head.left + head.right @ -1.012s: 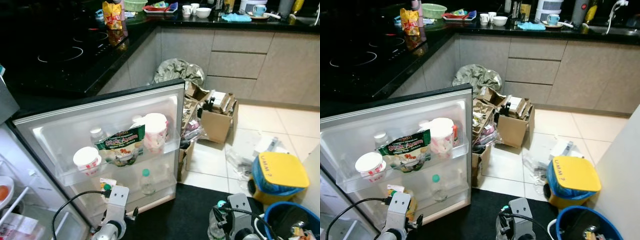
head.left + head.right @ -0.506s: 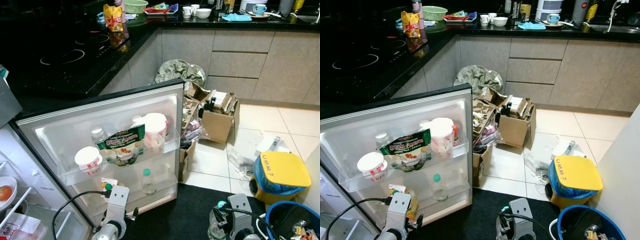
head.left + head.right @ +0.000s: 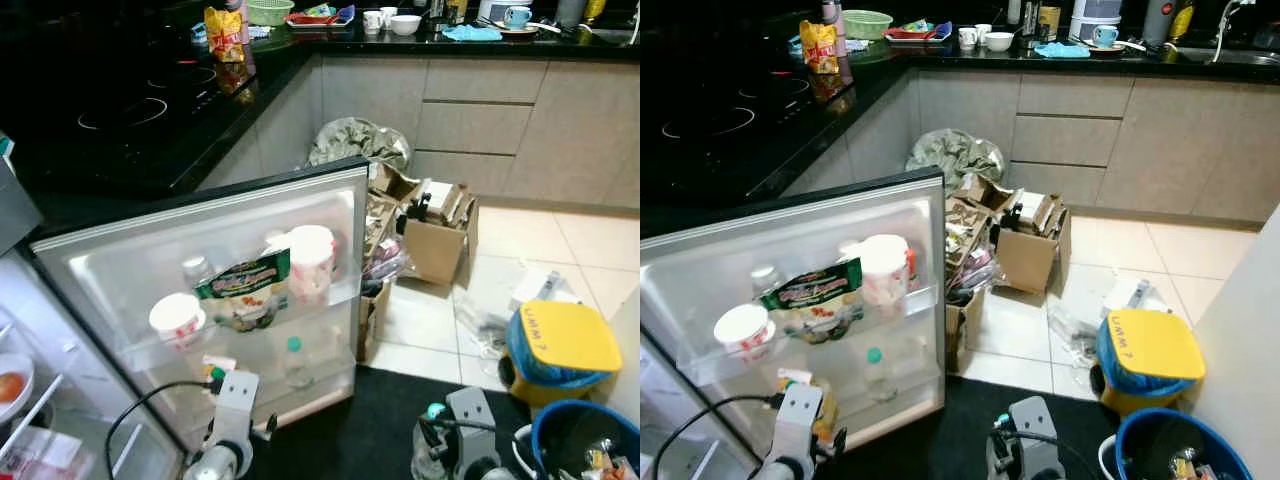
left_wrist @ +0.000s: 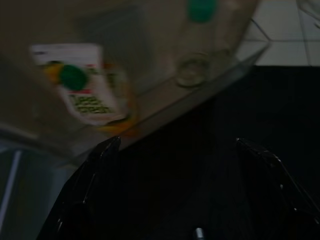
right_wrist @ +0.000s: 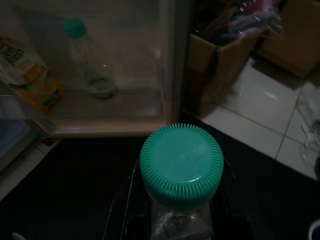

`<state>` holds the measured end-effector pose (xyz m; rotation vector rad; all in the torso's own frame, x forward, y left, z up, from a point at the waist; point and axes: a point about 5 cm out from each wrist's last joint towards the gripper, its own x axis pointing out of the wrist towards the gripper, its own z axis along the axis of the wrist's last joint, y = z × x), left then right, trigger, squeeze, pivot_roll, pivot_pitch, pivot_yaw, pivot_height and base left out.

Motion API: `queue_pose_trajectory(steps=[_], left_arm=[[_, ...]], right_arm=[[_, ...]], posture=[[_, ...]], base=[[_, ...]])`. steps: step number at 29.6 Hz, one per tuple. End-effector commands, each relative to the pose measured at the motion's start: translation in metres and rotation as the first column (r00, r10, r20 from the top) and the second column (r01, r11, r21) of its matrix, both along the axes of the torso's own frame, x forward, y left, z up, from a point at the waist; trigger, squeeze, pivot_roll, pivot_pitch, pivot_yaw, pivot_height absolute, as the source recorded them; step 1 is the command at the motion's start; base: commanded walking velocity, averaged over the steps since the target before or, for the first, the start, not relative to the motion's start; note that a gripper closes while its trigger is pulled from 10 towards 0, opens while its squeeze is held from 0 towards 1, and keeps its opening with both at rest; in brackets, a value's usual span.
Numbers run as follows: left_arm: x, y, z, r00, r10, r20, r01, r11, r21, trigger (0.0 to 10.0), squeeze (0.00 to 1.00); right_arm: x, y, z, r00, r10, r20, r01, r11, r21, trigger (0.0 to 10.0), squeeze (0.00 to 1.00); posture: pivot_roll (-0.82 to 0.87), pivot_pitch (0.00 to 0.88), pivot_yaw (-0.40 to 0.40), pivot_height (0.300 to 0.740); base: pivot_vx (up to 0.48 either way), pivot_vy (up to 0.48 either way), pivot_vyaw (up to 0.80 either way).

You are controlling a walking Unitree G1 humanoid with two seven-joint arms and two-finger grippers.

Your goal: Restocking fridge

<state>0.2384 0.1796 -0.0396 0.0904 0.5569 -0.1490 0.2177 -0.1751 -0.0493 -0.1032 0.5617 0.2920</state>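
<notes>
- Right gripper [image 5: 175, 220] clamped round upright green-capped bottle [image 5: 181, 162], low at 5 o'clock.
- Door shelf [image 5: 125, 95] ahead at 11 o'clock, beside its twin bottle [image 5: 87, 65].
- Left gripper [image 4: 175, 165] spread wide, idle, nearer the door.

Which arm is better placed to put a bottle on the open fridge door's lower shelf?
Right. The right gripper holds a clear green-capped bottle facing the lower door shelf. The left gripper, nearer the shelf, is open and holds nothing.
</notes>
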Motion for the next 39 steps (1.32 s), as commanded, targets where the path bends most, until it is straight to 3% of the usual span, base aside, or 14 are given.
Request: queue_pose_trajectory(steps=[1, 30, 33, 39], left_arm=[[-0.0029, 0.0032, -0.0017, 1.0, 0.007, -0.008, -0.007, 1.0, 0.004, 10.0, 0.0], [-0.0022, -0.0009, -0.0007, 0.999, -0.034, 0.003, 0.034, 0.999, 0.011, 10.0, 0.0], [-0.0022, -0.0007, -0.0008, 0.999, -0.036, 0.002, 0.036, 0.999, 0.01, 10.0, 0.0], [-0.0019, -0.0026, -0.0014, 0.999, -0.046, -0.007, 0.046, 0.999, 0.005, 10.0, 0.0]], right_arm=[[0.0027, 0.0038, 0.0019, 1.0, 0.018, 0.014, -0.018, 1.0, -0.001, 10.0, 0.0], [0.0012, 0.0012, 0.0012, 1.0, 0.014, 0.013, -0.014, 1.0, -0.012, 10.0, 0.0], [0.0008, -0.0035, 0.001, 0.998, -0.055, 0.009, 0.055, 0.998, 0.023, 10.0, 0.0], [0.0006, -0.004, 0.0006, 0.999, -0.046, 0.007, 0.046, 0.999, 0.003, 10.0, 0.0]], posture=[[-0.06, 0.025, 0.011, 0.74], [-0.06, 0.014, 0.016, 0.74], [-0.07, 0.016, 0.02, 0.74], [-0.07, 0.02, 0.023, 0.74]], base=[[0.0, 0.0, 0.8], [0.0, 0.0, 0.8], [0.0, 0.0, 0.0], [0.0, 0.0, 0.0]])
